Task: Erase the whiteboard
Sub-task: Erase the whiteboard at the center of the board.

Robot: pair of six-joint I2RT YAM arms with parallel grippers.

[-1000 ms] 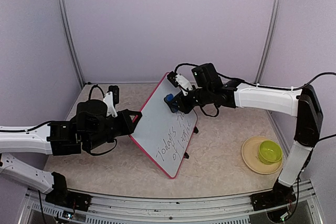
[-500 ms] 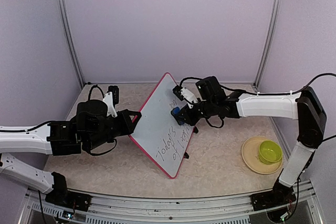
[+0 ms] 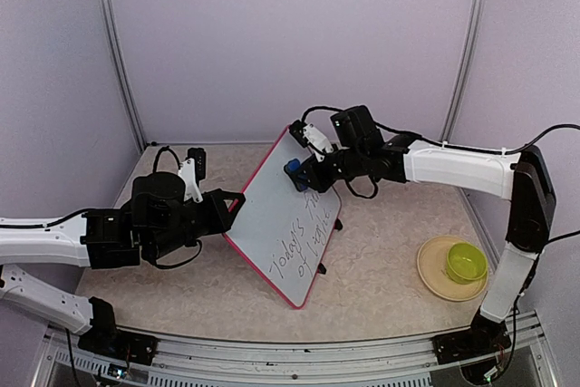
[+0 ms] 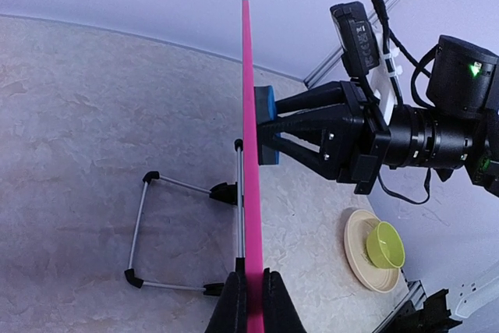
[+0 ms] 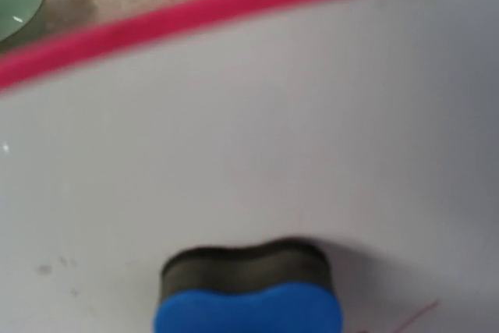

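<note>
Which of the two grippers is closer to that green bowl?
Right. The right gripper presses a blue eraser against the whiteboard, on the face toward the green bowl; the left gripper clamps the opposite edge.

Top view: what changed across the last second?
The right fingers, shut on the eraser, swept it down the whiteboard toward the writing, then back up near the top edge. The left fingers stayed clamped on the whiteboard's rim; the whiteboard did not move and the writing looks unchanged.
</note>
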